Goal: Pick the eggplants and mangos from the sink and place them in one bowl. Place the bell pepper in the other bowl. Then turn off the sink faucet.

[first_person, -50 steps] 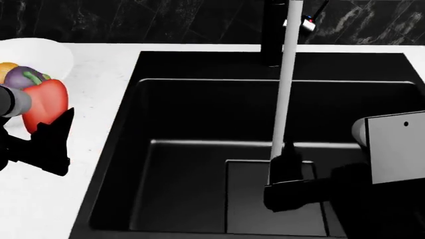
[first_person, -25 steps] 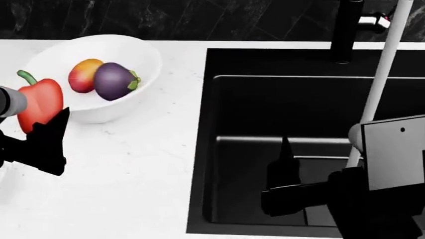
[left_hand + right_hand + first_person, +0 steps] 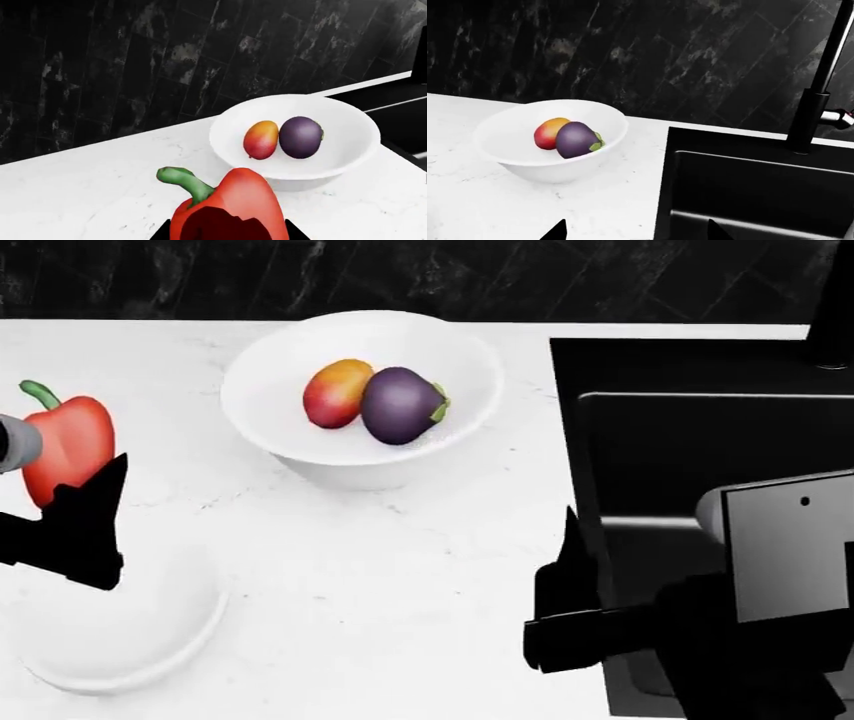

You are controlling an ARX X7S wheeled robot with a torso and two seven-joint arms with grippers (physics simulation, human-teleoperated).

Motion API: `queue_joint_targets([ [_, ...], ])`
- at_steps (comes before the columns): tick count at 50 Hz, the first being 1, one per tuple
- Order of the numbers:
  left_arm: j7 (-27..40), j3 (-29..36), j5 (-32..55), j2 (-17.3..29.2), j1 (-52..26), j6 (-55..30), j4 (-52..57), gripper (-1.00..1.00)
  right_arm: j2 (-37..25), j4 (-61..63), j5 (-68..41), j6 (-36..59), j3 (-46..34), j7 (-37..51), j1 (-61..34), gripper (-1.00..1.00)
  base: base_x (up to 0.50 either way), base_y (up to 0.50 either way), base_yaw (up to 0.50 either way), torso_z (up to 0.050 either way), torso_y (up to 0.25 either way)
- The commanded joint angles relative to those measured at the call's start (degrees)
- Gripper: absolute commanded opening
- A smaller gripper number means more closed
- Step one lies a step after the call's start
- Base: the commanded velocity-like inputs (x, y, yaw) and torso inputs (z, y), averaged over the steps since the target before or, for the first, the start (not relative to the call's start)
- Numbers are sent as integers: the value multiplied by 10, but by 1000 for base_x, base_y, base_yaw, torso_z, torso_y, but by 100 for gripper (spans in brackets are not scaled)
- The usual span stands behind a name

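My left gripper (image 3: 83, 502) is shut on the glossy red bell pepper (image 3: 67, 445), holding it over the white counter; the left wrist view shows the pepper (image 3: 230, 210) filling the jaws. A white bowl (image 3: 400, 340) at the back holds one mango (image 3: 336, 392) and one eggplant (image 3: 400, 405) side by side, and this bowl (image 3: 333, 125) also shows in the left wrist view. A second white bowl (image 3: 120, 635) lies just below the left gripper. My right gripper (image 3: 567, 575) is open with nothing in it beside the black sink (image 3: 707, 440). The sink faucet (image 3: 808, 117) stands behind the basin.
White marble counter (image 3: 400, 570) stretches between the two bowls and the sink's left rim. A dark tiled wall (image 3: 627, 50) rises behind the counter. The faucet's silver side piece (image 3: 837, 118) juts out next to the post.
The head view has swung left: the sink slid to the right edge, the filled bowl moved to the middle, and the second bowl came into view below the pepper, which my left gripper still holds.
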State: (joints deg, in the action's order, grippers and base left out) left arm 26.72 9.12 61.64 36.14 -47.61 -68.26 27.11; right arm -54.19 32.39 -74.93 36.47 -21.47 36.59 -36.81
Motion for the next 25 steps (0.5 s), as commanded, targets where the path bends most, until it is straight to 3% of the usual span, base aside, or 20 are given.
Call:
queue_joint_targets([
  [1,-1,-13,25,-5,6,8,4,-100,0,7,7,-6,8,-3,12,100,0,500,0,0,0],
  [16,-9,5,20,-16,5,16,-4,-100,-7,13,4,-7,10,-2,17,100,0,500,0,0,0],
  [25,0,17,84,-64,-31,-22,-35,-100,-8,12,-8,-36,34,10,44,100,0,8,0,0,0],
])
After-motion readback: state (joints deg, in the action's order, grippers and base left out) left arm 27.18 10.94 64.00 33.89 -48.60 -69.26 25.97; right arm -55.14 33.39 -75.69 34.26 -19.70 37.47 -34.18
